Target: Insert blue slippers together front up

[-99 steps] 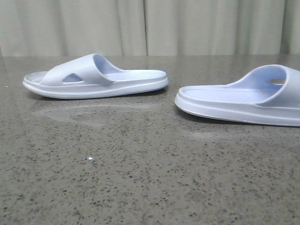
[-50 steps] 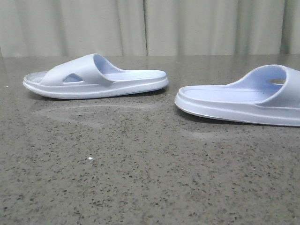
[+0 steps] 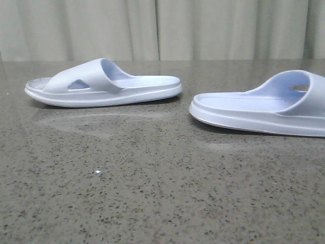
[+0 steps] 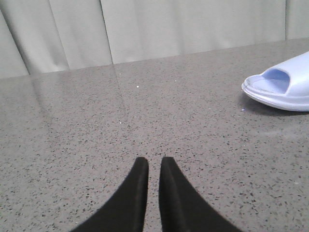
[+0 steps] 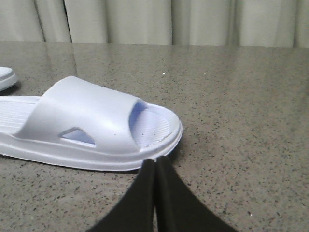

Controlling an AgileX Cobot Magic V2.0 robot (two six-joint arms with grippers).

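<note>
The two blue slippers lie sole-down on the speckled surface (image 3: pixel 152 193), well apart, heels toward each other and toes pointing outward. Neither has been lifted, so I judge nothing of the joining is done. The right slipper (image 5: pixel 87 130) sits just beyond my right tool (image 5: pixel 156 164), its toe rim almost at my fingertips, strap arching over the ribbed footbed with a triangular cutout facing me. The left slipper (image 4: pixel 282 87) lies well ahead of my left tool (image 4: pixel 149 164) and off to the side nearer my other arm, only its toe end showing.

They rest flat and open side up, which I take as a plain starting layout: each one in front of its own arm, toes outermost and easy to reach.

My right tool has its fingers pressed together, holding nothing, low over the surface and aimed at the toe. My left tool shows a narrow slit between its fingers, also empty, low and pointing at bare surface toward the curtain (image 4: pixel 145 29).
</note>
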